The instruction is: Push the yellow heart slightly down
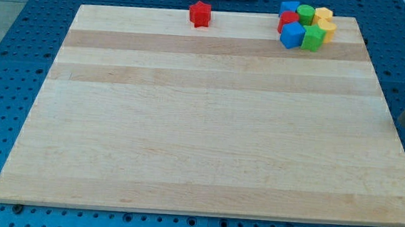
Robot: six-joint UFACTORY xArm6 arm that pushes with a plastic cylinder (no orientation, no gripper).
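Several blocks sit packed together at the wooden board's (201,128) top right corner. Two are yellow: one at the cluster's right side (327,29) and one just above it (324,15); I cannot tell which is the heart. Around them are a blue block (289,8), a green round block (306,12), a red block (288,21), a blue cube (291,35) and a green block (313,39). My rod enters at the view's right edge; my tip (404,126) is off the board's right side, well below and right of the cluster, touching no block.
A red star (200,14) stands alone at the board's top edge, left of the cluster. The board lies on a blue perforated table (20,58).
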